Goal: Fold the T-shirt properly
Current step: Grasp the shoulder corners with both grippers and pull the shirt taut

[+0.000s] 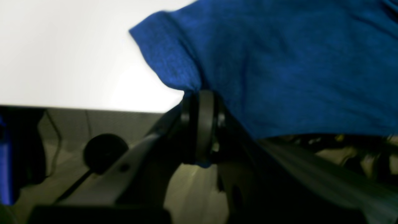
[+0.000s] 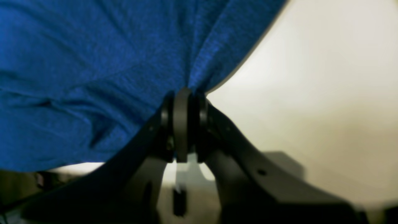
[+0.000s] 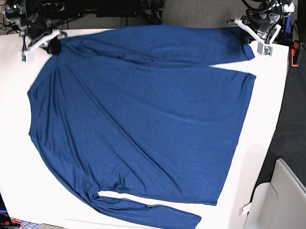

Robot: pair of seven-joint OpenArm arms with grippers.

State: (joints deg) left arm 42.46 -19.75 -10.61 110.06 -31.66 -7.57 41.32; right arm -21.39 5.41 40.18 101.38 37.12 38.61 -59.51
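Note:
The dark blue long-sleeved T-shirt (image 3: 143,114) lies spread flat on the white table (image 3: 9,138), one sleeve along the far edge, the other along the near edge. My left gripper (image 3: 246,41) is at the far right corner, shut on a cuff or edge of the shirt (image 1: 279,62); in the left wrist view the fingertips (image 1: 200,93) pinch the fabric. My right gripper (image 3: 53,44) is at the far left corner. In the right wrist view it (image 2: 183,91) is shut on a bunched fold of the shirt (image 2: 93,62).
The table ends close behind both grippers. Cables and dark equipment (image 3: 97,3) stand behind the far edge. Dark floor (image 3: 294,126) lies to the right, with a white box (image 3: 284,201) at the near right and a red object (image 3: 296,52) beside the left arm.

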